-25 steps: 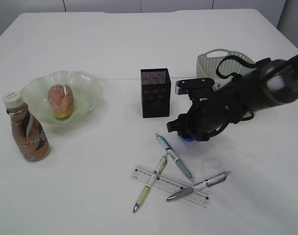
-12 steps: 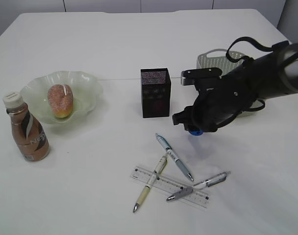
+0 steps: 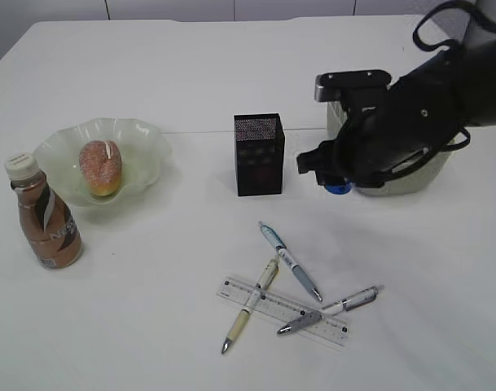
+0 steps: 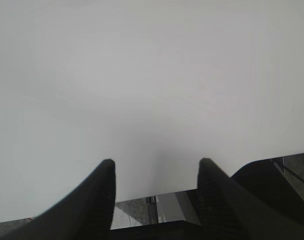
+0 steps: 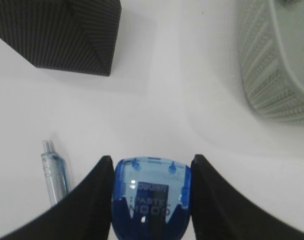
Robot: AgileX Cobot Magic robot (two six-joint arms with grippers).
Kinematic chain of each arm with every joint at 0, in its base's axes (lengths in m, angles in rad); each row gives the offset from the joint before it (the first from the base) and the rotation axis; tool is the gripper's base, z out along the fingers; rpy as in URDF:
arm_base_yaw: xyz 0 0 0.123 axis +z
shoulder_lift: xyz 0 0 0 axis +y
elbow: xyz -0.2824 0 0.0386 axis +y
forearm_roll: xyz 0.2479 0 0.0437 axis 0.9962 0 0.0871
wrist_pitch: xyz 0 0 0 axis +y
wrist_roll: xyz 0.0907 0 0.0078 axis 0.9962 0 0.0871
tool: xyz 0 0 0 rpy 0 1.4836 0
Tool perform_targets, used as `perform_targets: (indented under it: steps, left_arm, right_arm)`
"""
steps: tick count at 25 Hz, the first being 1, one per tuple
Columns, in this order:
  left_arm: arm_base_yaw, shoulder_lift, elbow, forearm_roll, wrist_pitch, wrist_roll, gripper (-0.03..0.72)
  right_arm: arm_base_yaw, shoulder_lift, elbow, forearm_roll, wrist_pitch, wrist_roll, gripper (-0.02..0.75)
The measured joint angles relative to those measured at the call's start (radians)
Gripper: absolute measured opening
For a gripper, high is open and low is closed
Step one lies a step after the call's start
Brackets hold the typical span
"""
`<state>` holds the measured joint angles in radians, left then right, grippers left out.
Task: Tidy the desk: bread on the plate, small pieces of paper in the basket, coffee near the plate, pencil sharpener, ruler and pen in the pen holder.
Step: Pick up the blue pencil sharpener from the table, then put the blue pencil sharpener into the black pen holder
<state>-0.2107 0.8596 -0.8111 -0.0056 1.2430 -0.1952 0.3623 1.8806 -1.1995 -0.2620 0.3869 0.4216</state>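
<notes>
Risen and swung toward the basket point(image 3: 431, 175) since a second ago: right gripper point(image 3: 333, 175), seen from outside, above white table point(image 3: 150, 326), right of pen holder point(image 3: 259, 153); pens and ruler point(image 3: 282, 312) untouched below. Left wrist view: left gripper point(image 4: 156, 167) spread and holding nothing, over bare tabletop. Right wrist view reveals blue pencil sharpener point(image 5: 152, 197) clamped between fingers point(image 5: 99, 195), pen tip point(image 5: 56, 172) beside.
</notes>
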Motion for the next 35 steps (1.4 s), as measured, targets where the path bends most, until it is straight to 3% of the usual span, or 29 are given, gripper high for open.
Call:
perform_targets:
  steps: [12, 24, 35]
  left_arm:
    - [0.0, 0.0, 0.0, 0.006, 0.0, 0.0, 0.38]
    - [0.0, 0.0, 0.0, 0.006, 0.0, 0.0, 0.38]
    - [0.0, 0.0, 0.0, 0.006, 0.0, 0.0, 0.38]
  right_arm:
    - [0.0, -0.091, -0.006, -0.021, -0.131, 0.0, 0.346]
    - [0.0, -0.078, -0.011, -0.089, -0.531, 0.0, 0.345]
    - [0.0, 0.06, -0.131, -0.143, -0.563, 0.0, 0.345]
